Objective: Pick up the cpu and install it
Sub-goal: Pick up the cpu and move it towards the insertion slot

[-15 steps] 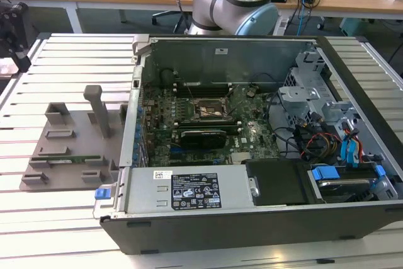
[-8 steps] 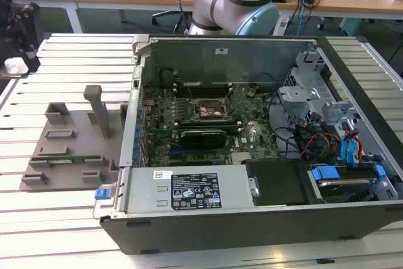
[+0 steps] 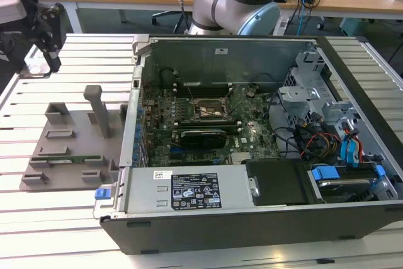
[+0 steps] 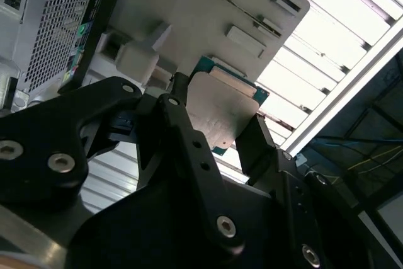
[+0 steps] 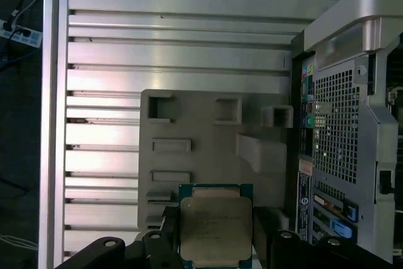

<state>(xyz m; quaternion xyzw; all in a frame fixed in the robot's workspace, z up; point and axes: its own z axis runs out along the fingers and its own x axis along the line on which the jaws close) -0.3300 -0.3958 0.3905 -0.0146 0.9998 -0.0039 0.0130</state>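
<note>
- The gripper (image 4: 220, 106) was clenched on the cpu (image 5: 215, 225), with one black finger (image 4: 184, 124) pressed against each of two opposite edges.
- The cpu hung in the air above the grey tray (image 3: 69, 144), clear of its surface and outside the case (image 3: 227, 55).
- The tray's shallow pockets below the cpu looked bare in the first wrist view. In the exterior view a thin green stick (image 3: 66, 159) lay in one slot near the tray's front edge, and a post (image 3: 97, 108) stood upright from the tray.
- The case lay open on its side. It held the board (image 3: 252, 131), with the socket (image 3: 211, 110) near the board's middle and its frame lying around a pale centre. A tangle of cables (image 3: 315, 142) filled the end at the exterior view's right.
- The cpu was held flat, with its silvery lid facing both wrist cameras and a green rim showing round it.
- The cpu looked close to square, so no long axis stood out. Its edges ran parallel to the tray's edges and to the table's slats.
- In the exterior view the gripper stood over the table (image 3: 82, 61) near the far corner at that view's left, well apart from the socket.
- The case's perforated wall sat just beside the tray. On the tray's other side, bare slats ran out to the table's edge, leaving open room there.
</note>
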